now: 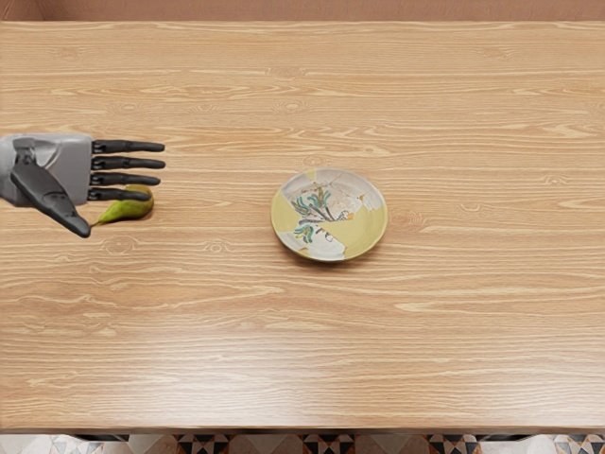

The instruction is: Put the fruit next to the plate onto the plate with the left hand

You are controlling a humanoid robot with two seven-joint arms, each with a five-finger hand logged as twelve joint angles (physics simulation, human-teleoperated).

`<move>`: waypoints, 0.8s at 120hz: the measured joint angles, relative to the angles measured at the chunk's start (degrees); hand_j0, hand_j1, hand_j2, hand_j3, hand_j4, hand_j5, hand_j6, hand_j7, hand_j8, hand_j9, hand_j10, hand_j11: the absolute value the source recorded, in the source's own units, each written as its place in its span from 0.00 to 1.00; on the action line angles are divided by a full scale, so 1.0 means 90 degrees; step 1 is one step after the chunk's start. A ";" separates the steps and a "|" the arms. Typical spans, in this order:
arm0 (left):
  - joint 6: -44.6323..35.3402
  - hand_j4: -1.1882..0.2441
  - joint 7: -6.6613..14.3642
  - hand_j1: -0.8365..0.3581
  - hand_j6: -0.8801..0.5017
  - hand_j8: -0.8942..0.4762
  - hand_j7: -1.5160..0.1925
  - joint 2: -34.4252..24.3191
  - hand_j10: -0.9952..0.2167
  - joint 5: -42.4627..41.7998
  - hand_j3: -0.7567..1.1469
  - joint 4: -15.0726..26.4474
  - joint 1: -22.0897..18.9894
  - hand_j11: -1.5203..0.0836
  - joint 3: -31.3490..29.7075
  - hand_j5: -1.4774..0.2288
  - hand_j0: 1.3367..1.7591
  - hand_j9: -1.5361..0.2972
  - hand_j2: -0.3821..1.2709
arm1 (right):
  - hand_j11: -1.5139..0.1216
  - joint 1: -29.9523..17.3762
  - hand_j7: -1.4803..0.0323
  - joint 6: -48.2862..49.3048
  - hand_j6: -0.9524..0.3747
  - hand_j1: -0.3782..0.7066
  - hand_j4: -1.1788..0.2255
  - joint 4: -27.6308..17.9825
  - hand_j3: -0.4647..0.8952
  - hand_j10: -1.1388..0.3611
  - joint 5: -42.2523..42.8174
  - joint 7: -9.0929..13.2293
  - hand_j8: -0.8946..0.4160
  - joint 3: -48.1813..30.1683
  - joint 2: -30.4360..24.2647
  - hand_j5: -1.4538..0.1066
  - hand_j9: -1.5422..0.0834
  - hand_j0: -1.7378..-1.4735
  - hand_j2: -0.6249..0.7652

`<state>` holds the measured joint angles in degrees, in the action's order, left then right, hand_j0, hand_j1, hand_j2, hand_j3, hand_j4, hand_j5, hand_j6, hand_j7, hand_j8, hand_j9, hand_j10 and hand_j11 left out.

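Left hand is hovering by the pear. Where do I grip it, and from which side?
Grip the pear across its thick middle, coming down from above. It lies flat, long axis roughly left-right, so the open left hand can close around its narrow width. The tapered tip looks too thin to hold securely.

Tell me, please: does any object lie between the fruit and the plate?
No, nothing visible does. Only the wooden table surface shows between the fruit, partly under the fingers of the open left hand, and the plate.
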<state>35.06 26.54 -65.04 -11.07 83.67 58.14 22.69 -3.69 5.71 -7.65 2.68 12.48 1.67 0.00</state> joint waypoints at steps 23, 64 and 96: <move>0.0000 0.82 -0.0006 0.98 0.63 0.64 0.88 0.0039 0.81 0.0001 0.40 0.0028 0.0051 0.94 0.0021 0.86 0.76 0.83 0.23 | 0.93 -0.0015 0.98 -0.0010 0.72 0.03 0.84 -0.0001 0.34 0.76 0.0006 0.0001 0.68 -0.0005 0.0000 0.93 0.95 0.30 0.45; -0.0002 0.82 0.0279 0.98 0.63 0.64 0.88 0.1130 0.81 0.1472 0.40 0.0014 0.0877 0.94 0.0061 0.86 0.76 0.83 0.23 | 0.93 -0.0013 0.98 -0.0009 0.72 0.03 0.84 -0.0001 0.34 0.76 0.0015 0.0000 0.68 -0.0007 0.0000 0.93 0.95 0.30 0.45; -0.0366 0.82 0.0886 0.98 0.63 0.64 0.88 0.2133 0.81 0.3934 0.40 -0.0062 0.1210 0.94 0.0053 0.85 0.76 0.83 0.23 | 0.93 -0.0012 0.98 -0.0010 0.72 0.03 0.84 0.0000 0.34 0.76 0.0015 0.0000 0.68 -0.0005 0.0000 0.93 0.95 0.30 0.45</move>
<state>31.76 34.51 -45.85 24.33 83.11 69.03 23.17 -3.80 5.62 -7.65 2.81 12.48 1.62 0.00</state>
